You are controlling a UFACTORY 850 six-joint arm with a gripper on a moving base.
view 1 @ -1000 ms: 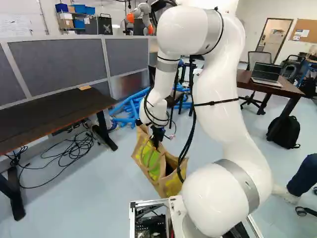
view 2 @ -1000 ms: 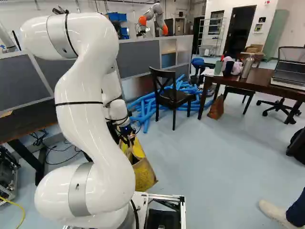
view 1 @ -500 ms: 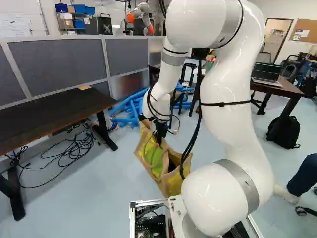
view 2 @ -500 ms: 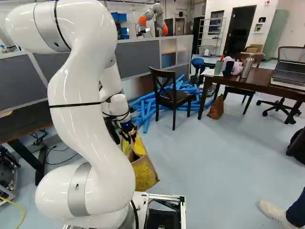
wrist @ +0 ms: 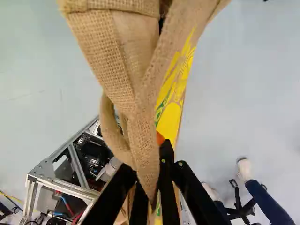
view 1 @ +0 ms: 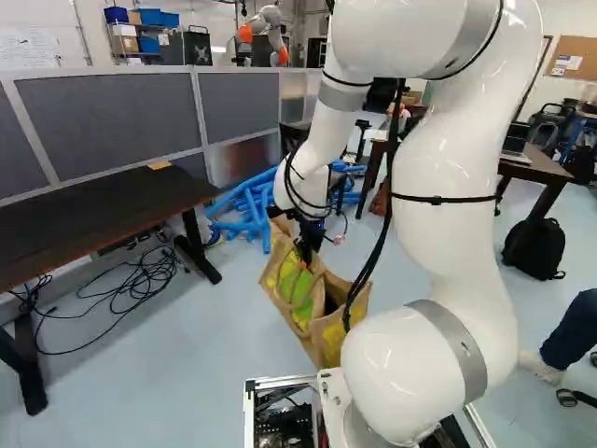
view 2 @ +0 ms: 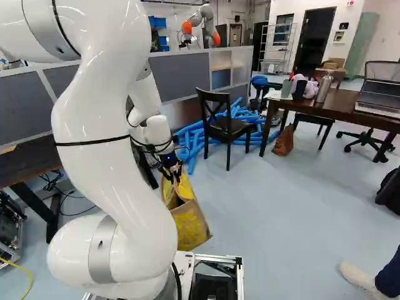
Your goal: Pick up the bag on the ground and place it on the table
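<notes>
In the left base view, the gripper point(view 1: 306, 254) is hanging over the burlap bag point(view 1: 330, 342), which is tilting just ahead of the base; whether its bottom is touching the floor, I cannot tell. At the left, a dark bench point(view 1: 93, 217) is standing above tangled black cables point(view 1: 140, 278), and blue tubes point(view 1: 250, 213) are lying behind the bag.

In the right base view, the bag is showing beside the arm, while a dark chair point(view 2: 231, 129) is standing near another bench point(view 2: 340, 107) bearing a laptop point(view 2: 382, 94) and bottles.

In the wrist view, the jaws are pinching the bag's handle point(wrist: 143, 140) nearly closed, cloth filling the narrow gap.
</notes>
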